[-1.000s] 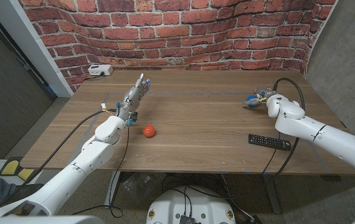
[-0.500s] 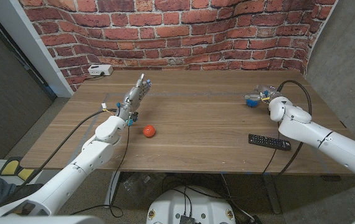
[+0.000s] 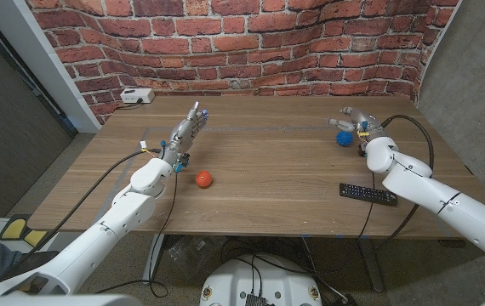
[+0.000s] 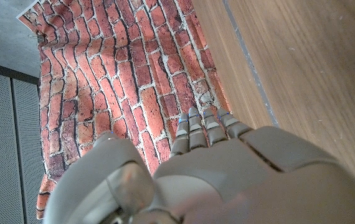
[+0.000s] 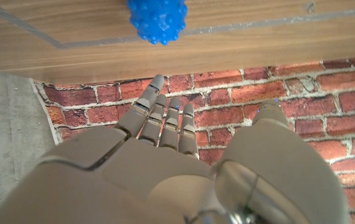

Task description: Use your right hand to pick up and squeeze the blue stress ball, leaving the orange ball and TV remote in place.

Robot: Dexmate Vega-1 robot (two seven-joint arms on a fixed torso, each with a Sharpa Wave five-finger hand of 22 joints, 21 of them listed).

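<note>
Head view: we see the blue stress ball (image 3: pixel 344 138) lying free on the worktop (image 3: pixel 268 161) at its far right, with our right hand (image 3: pixel 357 124) just beside it, fingers extended and holding nothing. In the right wrist view the ball (image 5: pixel 159 20) sits on the wood clear of the straight fingers (image 5: pixel 164 121). We judge that the pick-up and squeeze have already been carried out and only the withdrawal is left, though the present frames alone cannot confirm it. The orange ball (image 3: pixel 203 178) and TV remote (image 3: pixel 368 193) lie undisturbed. Our left hand (image 3: pixel 183 136) is raised above the worktop, fingers straight and empty. Compared with one second ago, when the right hand was already part open at the ball, the hand has risen and drawn off; orange ball, remote and left hand are unchanged.
</note>
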